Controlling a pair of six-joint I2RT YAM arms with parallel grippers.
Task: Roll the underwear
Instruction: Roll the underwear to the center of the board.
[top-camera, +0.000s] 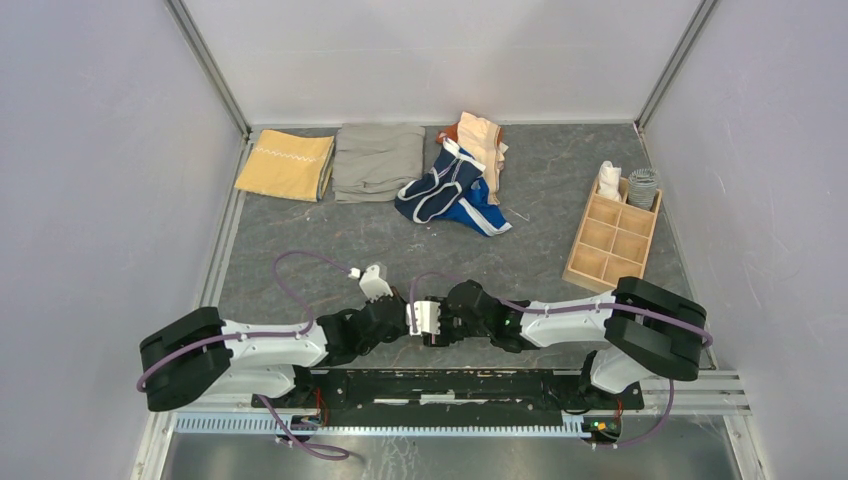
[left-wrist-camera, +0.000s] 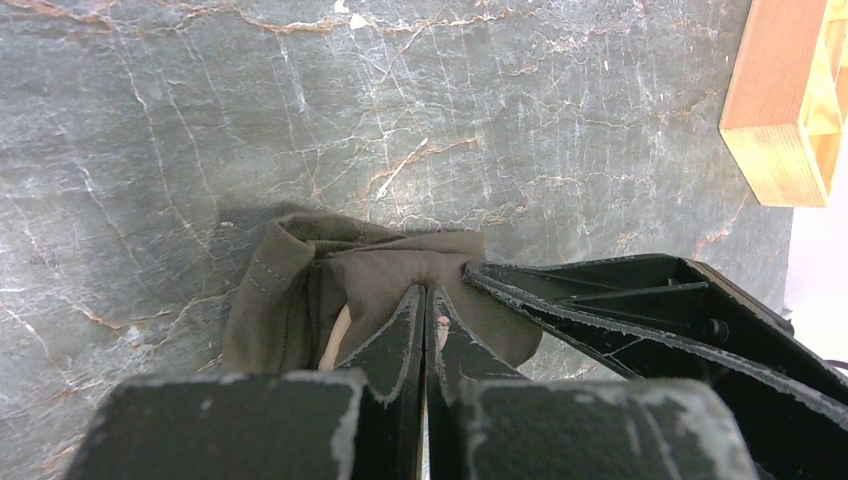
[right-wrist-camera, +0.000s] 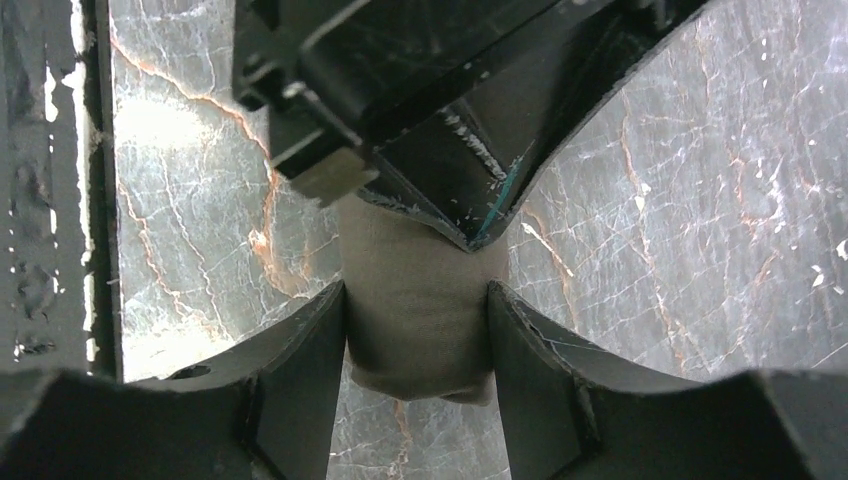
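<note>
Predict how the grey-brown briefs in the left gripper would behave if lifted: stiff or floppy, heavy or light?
Probably floppy: the grey-brown briefs bunch into soft folds at the left gripper. Likely light: the cloth looks thin. Released, the bundle may loosen.

A folded yellow cloth lies beside a folded grey cloth, perhaps touching; a wooden divided box sits well right.

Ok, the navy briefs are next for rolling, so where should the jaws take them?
Pinch the navy briefs at their white-trimmed near-left lobe, coming straight down from above: that edge appears to lie on bare table, clear of the bright blue piece and peach piece beside them.
</note>
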